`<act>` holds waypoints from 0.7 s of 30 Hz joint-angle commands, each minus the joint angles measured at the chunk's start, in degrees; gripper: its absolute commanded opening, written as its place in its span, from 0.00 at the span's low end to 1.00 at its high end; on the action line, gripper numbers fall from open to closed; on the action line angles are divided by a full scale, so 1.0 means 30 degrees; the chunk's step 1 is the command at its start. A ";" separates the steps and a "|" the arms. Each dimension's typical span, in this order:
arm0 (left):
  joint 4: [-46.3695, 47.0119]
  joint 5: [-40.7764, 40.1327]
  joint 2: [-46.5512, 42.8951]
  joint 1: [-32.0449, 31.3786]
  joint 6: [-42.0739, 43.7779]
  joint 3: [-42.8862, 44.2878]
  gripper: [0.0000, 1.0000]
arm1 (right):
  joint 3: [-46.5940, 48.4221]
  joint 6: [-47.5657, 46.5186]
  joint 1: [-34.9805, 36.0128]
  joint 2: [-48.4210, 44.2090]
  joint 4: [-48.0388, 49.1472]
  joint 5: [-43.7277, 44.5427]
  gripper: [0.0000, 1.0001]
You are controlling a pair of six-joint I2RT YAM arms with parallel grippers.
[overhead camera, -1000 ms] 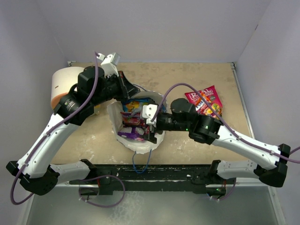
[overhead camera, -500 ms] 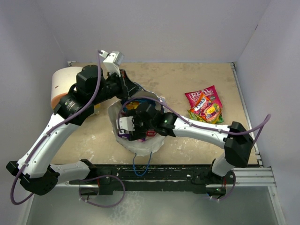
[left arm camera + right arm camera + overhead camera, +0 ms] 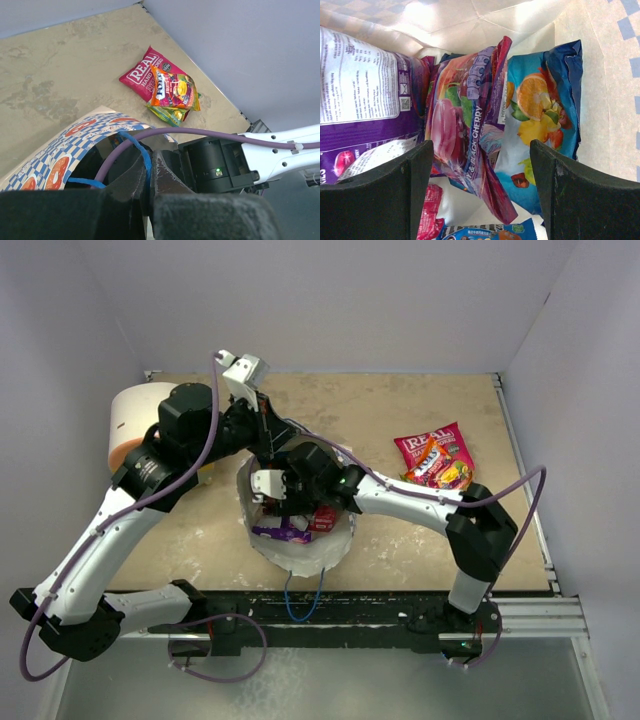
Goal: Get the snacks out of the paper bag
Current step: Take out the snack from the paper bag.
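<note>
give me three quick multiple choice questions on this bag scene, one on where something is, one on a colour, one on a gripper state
1. Where is the right gripper?
A raised high above everything
B down inside the paper bag
C folded back by its base

2. What colour is the cord handle in the left gripper?
A red
B white
C blue

3. How do the right gripper's jaws stand?
A open, either side of a cherry packet
B shut on a packet
C shut on nothing

Answers:
1 B, its wrist view shows cream bag walls and packets all round.
2 C, a blue cord runs through the shut jaws.
3 A, a wide gap shows, with the packet in it.
</note>
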 commanded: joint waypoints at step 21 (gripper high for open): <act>0.0378 -0.3060 -0.0980 -0.0045 -0.0192 -0.0057 0.00 | 0.0691 0.1701 -0.0193 -0.0807 0.0215 -0.1177 0.06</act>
